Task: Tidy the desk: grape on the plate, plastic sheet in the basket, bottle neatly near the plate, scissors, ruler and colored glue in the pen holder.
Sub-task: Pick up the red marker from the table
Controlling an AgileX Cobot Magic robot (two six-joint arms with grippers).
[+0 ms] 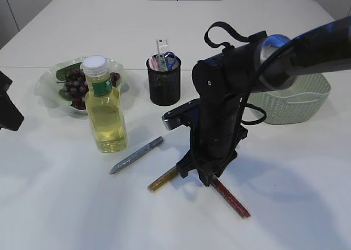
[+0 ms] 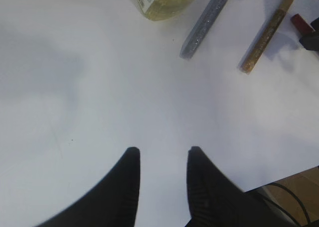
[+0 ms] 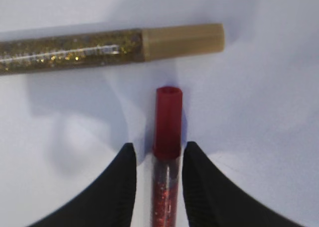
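Observation:
My right gripper (image 3: 158, 150) is down at the table, its open jaws straddling the capped end of the red glitter glue (image 3: 167, 122), with slim gaps either side. The gold glue (image 3: 99, 45) lies crosswise just beyond it. In the exterior view the red glue (image 1: 230, 197), gold glue (image 1: 163, 179) and silver glue (image 1: 136, 155) lie on the table. Grapes (image 1: 77, 88) sit on the plate (image 1: 46, 83), and the oil bottle (image 1: 104, 110) stands upright beside it. Scissors (image 1: 170, 58) and ruler (image 1: 160, 50) stand in the pen holder (image 1: 164, 83). My left gripper (image 2: 162, 152) is open over bare table. The plastic sheet is out of view.
A pale green basket (image 1: 296, 102) stands at the right, partly behind my right arm. The table's front edge (image 2: 294, 179) shows beside my left gripper, with cables below it.

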